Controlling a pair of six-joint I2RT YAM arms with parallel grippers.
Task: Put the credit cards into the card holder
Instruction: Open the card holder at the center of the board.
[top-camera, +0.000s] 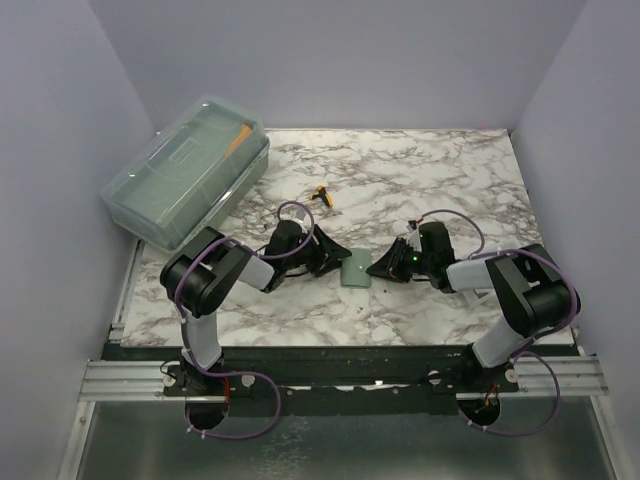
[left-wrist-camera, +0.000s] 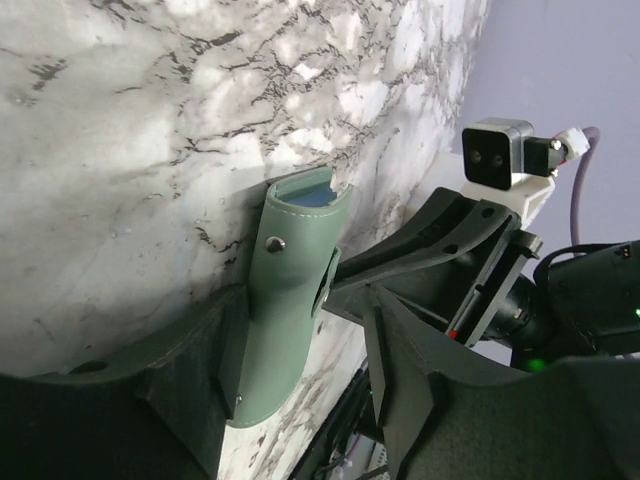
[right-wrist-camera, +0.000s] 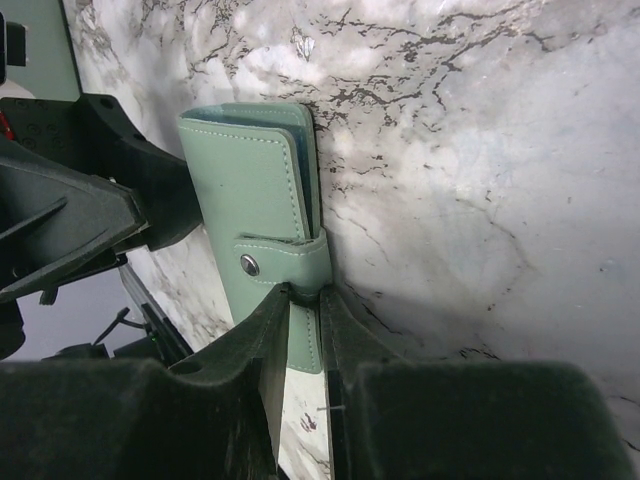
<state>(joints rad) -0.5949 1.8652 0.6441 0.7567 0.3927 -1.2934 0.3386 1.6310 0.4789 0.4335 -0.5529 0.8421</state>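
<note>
Marble table (top-camera: 420, 180): left claw (top-camera: 335, 255), right claw (top-camera: 380, 268) lie low, flanking card holder (top-camera: 356, 272).

A white, grey-veined marble-patterned tabletop (top-camera: 450, 180) carries a large translucent rectangular plastic box with a lid (top-camera: 185, 170) at its far left corner. An orange item (top-camera: 240, 135) shows dimly inside the box. A small yellow-and-black object (top-camera: 322, 195), too small to identify, lies toward the tabletop's far middle. Plain lavender walls (top-camera: 330, 60) rise around the tabletop's far and side edges.

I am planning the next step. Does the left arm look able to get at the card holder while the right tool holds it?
Probably yes. The left tool stands open around the card holder, and the right tool pinches only its opposite edge, so nothing seems to block it.
</note>
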